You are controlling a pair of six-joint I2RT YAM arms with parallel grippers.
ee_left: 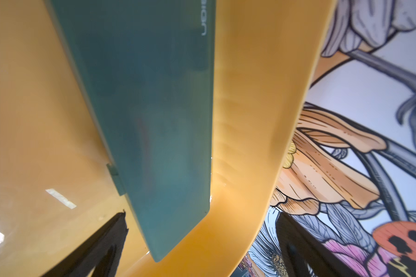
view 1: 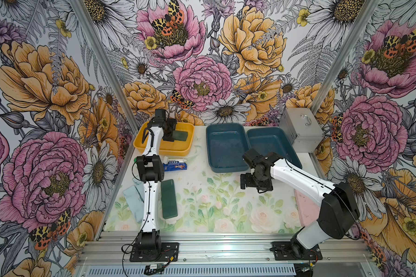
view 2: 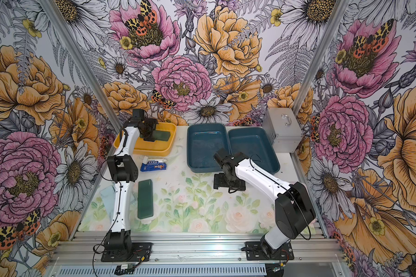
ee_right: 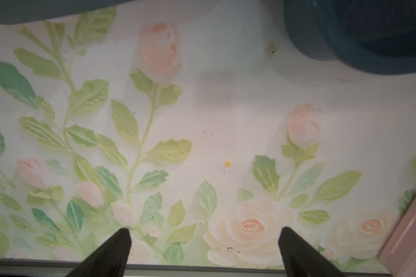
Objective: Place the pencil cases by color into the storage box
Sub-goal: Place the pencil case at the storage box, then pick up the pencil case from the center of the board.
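Robot lab booth: aluminium frame (view 1: 98, 48), floral-print walls (view 1: 226, 60), slotted base rail (view 1: 226, 249).

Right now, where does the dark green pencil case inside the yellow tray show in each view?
In a top view: dark green pencil case inside the yellow tray, at back left.
In a top view: same place, same tray.
Left wrist: fills the middle, beside the tray's wall.
Right wrist: not in it.
Shared landmark: the yellow tray.

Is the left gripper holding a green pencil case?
No, the left gripper is open; the dark green case lies free in the yellow tray.
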